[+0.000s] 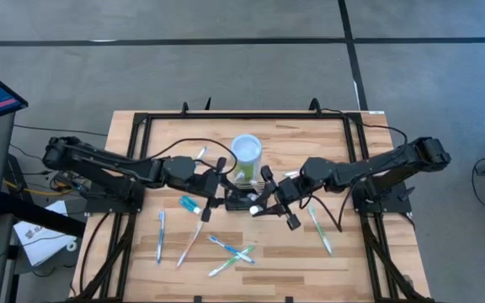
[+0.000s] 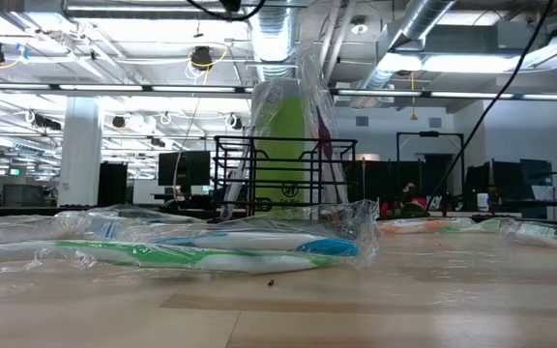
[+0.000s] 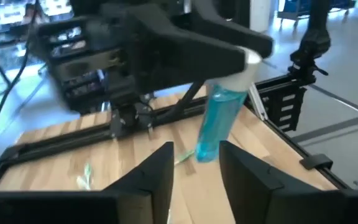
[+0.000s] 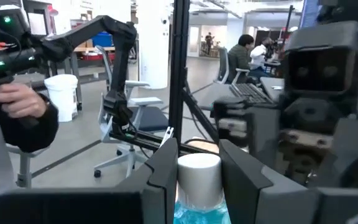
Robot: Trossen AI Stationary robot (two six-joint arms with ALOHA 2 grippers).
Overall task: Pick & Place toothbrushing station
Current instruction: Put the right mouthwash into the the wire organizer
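Black wire-mesh toothbrushing station (image 2: 283, 179) stands mid-table, directly in front of a lime-green cup (image 2: 280, 116); in the overhead view both arms crowd over this spot. We find the right gripper (image 4: 197, 147) closed on a blue bottle (image 4: 197, 177) with a white cap, its fingers pressed to either side of the cap. The left gripper (image 3: 194, 150) faces that bottle from just beside it, its fingers spread and holding nothing. Wrapped toothbrushes (image 2: 211, 253) lie loose on the wooden table (image 2: 404, 300).

We judge the step in hand to be passing the bottle to the left gripper. We cannot tell whether it is already over a compartment. The next move calls for the left gripper to close on the bottle before the right one releases the cap.
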